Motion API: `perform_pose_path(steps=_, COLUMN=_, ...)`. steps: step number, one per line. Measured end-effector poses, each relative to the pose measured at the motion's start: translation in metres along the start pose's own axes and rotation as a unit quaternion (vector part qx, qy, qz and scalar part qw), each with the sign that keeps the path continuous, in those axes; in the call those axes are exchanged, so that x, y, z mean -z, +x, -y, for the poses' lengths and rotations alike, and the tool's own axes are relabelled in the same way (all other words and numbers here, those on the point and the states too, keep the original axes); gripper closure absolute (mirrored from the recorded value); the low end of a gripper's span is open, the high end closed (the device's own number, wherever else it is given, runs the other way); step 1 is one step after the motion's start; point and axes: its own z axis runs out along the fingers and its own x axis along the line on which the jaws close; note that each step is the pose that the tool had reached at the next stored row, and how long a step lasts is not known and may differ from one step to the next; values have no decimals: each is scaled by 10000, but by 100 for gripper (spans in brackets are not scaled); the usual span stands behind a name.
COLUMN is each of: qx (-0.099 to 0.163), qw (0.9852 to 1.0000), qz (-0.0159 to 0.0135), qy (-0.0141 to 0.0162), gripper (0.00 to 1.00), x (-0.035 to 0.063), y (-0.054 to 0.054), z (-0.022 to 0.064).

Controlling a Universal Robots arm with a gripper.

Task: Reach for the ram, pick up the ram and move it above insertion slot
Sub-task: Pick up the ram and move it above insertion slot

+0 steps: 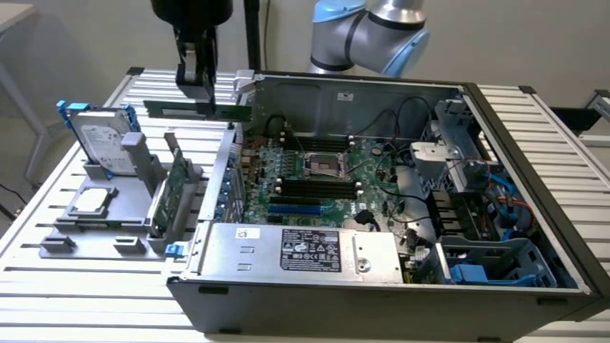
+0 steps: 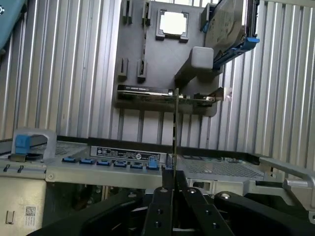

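In the exterior view, the gripper (image 1: 202, 91) hangs in the upper left of the frame, closed on the ram (image 1: 197, 109), a thin green stick held level in the air. It sits above the edge where the grey parts tray (image 1: 96, 229) meets the open computer case (image 1: 533, 214). The memory slots (image 1: 315, 189) lie lower and further toward the exterior view's right, on the motherboard (image 1: 315, 179) at the middle of the frame, so the stick is not yet over them. On the tray, the hard drive (image 1: 100, 143) and the larger green card (image 1: 170, 196) stand upright.

The likely trouble here is height: if the stick travels low, its end could catch the case wall or the cables near the slots. A grip on only a small part of the stick could also let it tilt.

In the wrist view, the fingers (image 2: 160, 206) at the bottom centre pinch the ram (image 2: 175, 132), seen edge-on as a thin line running up the frame. Any twist in the hold would put it out of line with a slot.
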Motion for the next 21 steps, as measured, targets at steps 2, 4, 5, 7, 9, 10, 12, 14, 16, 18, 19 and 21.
perform_pose_path(steps=2, qx=1, qw=10000, qz=19, qy=1, gripper=87, x=5, y=-6, z=70)
perform_pose_path(steps=4, qx=3, qw=10000, qz=44, qy=3, gripper=87, x=10, y=-12, z=134)
perform_pose_path(steps=5, qx=5, qw=10000, qz=55, qy=4, gripper=87, x=12, y=-15, z=166)
perform_pose_path(steps=7, qx=7, qw=10000, qz=80, qy=6, gripper=87, x=17, y=-22, z=233)
perform_pose_path(steps=9, qx=8, qw=9999, qz=102, qy=8, gripper=87, x=21, y=-29, z=296)
perform_pose_path(steps=10, qx=9, qw=9999, qz=113, qy=9, gripper=87, x=23, y=-34, z=329)
perform_pose_path(steps=12, qx=11, qw=9999, qz=129, qy=10, gripper=87, x=27, y=-45, z=390)
perform_pose_path(steps=14, qx=12, qw=9999, qz=145, qy=11, gripper=87, x=31, y=-58, z=451)
perform_pose_path(steps=16, qx=13, qw=9999, qz=160, qy=12, gripper=87, x=34, y=-71, z=512)
perform_pose_path(steps=18, qx=14, qw=9998, qz=174, qy=12, gripper=87, x=38, y=-86, z=578)
perform_pose_path(steps=19, qx=15, qw=9998, qz=179, qy=12, gripper=87, x=40, y=-93, z=611)
perform_pose_path(steps=21, qx=15, qw=9998, qz=188, qy=13, gripper=87, x=44, y=-109, z=680)
